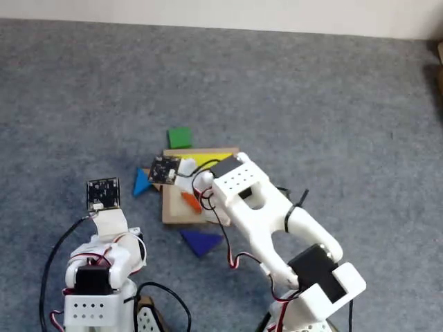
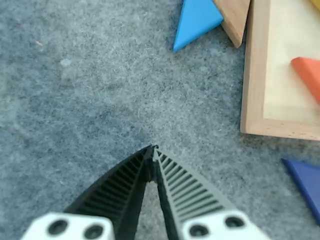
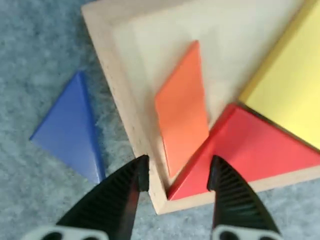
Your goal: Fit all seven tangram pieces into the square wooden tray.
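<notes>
The square wooden tray point(image 3: 115, 95) holds an orange parallelogram point(image 3: 182, 115), a red triangle point(image 3: 245, 150) and a yellow piece point(image 3: 290, 85). My right gripper point(image 3: 179, 175) is open above the tray's corner, its fingers straddling the orange piece's end and the red tip. A dark blue triangle point(image 3: 70, 130) lies on the carpet just outside the rim. My left gripper point(image 2: 152, 150) is shut and empty over bare carpet, short of a light blue triangle point(image 2: 197, 20) and a plain wooden triangle point(image 2: 235, 17) beside the tray point(image 2: 255, 75). A green square point(image 1: 180, 137) lies beyond the tray point(image 1: 173, 214).
Grey carpet covers the whole surface. The right arm point(image 1: 263, 207) stretches over the tray from the near right, with cables along it. The left arm point(image 1: 104, 263) stays near the front left. Open carpet lies to the far side and left.
</notes>
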{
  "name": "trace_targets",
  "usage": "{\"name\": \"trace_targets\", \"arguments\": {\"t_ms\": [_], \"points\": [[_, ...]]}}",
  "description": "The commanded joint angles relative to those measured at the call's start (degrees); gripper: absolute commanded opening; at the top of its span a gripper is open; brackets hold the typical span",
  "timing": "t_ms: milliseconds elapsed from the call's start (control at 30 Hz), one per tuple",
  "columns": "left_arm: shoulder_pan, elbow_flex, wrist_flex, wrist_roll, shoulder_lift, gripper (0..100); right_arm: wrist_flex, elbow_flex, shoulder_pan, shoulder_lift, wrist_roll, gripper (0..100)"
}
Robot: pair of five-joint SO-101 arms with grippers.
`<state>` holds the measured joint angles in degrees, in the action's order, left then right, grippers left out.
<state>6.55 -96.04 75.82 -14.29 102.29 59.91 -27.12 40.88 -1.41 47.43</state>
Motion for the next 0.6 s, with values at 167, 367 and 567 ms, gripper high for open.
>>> {"name": "trace_targets", "arguments": {"t_ms": [167,367,567], "points": [[-0.92,-1.10,0.09,-0.09,2.95,0,0.66,11.65,-0.75,0.75,-9.05,0.0],[-0.92,-1.10,0.09,-0.09,2.95,0,-3.82,12.26,-0.48,0.57,-13.45,0.5],[-0.92,-1.10,0.09,-0.09,2.95,0,-8.75,7.78,-0.57,-2.86,-14.42,0.5]]}}
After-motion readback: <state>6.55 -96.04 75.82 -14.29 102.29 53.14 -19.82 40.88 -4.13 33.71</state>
